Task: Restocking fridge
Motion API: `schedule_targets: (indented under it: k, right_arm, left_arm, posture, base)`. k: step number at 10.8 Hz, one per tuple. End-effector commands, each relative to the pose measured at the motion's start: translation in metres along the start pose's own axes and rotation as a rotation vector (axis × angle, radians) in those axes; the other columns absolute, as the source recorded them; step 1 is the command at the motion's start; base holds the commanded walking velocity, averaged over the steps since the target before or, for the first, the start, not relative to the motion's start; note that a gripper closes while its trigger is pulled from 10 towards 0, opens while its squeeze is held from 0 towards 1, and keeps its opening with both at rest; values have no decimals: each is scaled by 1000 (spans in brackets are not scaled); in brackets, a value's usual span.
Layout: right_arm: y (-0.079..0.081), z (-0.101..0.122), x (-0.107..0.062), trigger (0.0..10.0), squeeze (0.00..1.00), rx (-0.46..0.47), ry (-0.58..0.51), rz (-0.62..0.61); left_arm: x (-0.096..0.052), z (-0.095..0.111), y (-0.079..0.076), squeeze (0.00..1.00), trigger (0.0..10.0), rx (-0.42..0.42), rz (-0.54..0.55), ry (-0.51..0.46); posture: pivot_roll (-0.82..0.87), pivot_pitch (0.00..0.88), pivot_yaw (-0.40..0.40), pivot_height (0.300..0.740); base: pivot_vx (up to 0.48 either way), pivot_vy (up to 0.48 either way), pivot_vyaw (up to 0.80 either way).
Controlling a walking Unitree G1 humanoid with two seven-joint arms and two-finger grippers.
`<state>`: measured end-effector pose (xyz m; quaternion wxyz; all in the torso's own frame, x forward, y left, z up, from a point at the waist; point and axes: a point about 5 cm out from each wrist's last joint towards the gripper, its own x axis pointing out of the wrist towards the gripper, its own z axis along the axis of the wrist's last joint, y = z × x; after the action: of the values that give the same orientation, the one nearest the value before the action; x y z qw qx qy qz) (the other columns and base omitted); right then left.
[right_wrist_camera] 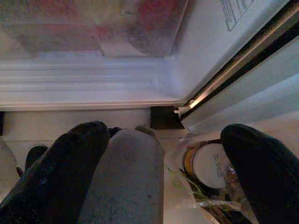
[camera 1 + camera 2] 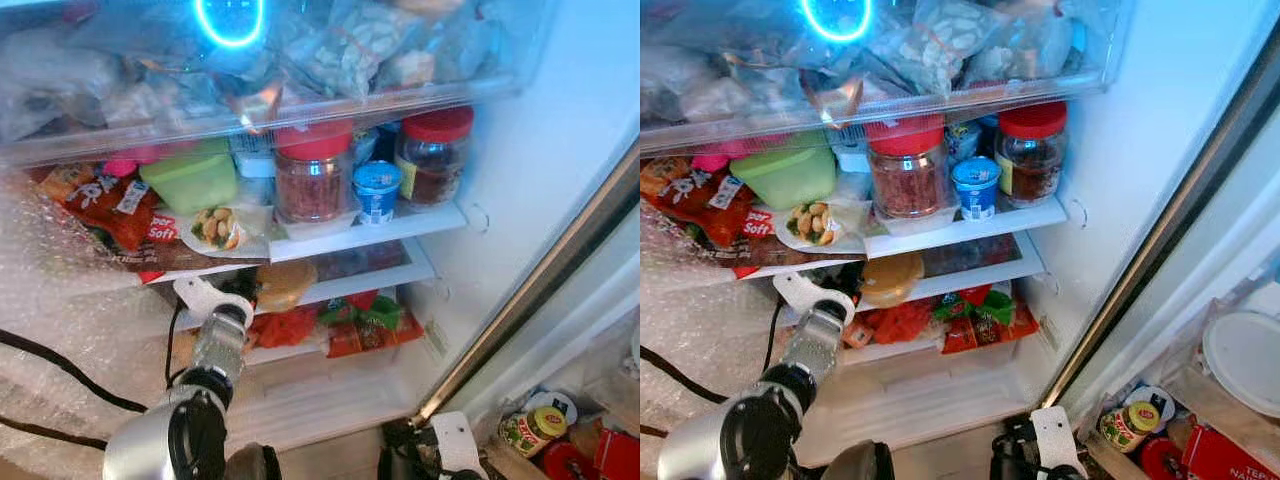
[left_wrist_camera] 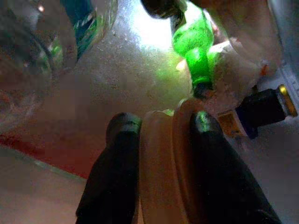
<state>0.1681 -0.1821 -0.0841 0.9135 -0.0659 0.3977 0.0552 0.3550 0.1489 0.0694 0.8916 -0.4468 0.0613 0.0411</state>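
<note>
Fingers of your left gripper (image 3: 159,140) are clamped on a tan lidded tub (image 3: 163,154), one black finger against each side, and the arm reaches into the open fridge (image 2: 1110,150) at the level of its second shelf (image 2: 970,272). That side-on hold looks meant to keep the tub steady as it slides in; in the head views the same tan tub sits at the front of that shelf, just ahead of the wrist. Your right gripper (image 1: 163,154) hangs low before the fridge floor, fingers apart, with a grey rounded thing (image 1: 124,182) between them; I can't tell that they're closing on it. Beyond it, in a rack of the open fridge door, a yellow-lidded jar (image 2: 1127,422) stands among other stock. Farther in, above the second shelf, two red-lidded jars (image 2: 908,165) flank a small blue-topped cup (image 2: 977,187), a green box (image 2: 790,172) beside them. Higher still, a clear drawer (image 2: 940,60) holds bagged food.
</note>
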Motion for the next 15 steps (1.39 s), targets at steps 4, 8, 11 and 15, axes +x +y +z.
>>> schedule_targets:
  k: [4,8,11,15]
  right_arm:
    - [46,-67,-25,10000,0,11,250,111]
    - [44,-61,-22,10000,0,10,241,113]
    - [43,-59,-21,10000,0,2,239,120]
    - [41,-58,-20,10000,0,-2,238,121]
  left_arm:
    - [4,8,-4,1000,10000,28,31,-30]
    - [1,11,3,725,10000,-54,13,-68]
    - [-6,12,12,0,10000,-104,-53,-97]
    - [-15,3,11,0,10000,-106,-152,-80]
  posture:
    - [-249,139,38,647]
    - [-225,123,43,647]
    - [-201,106,47,647]
    - [-188,95,44,647]
  base:
    - [0,0,0]
    - [0,0,0]
    - [0,0,0]
    - [0,0,0]
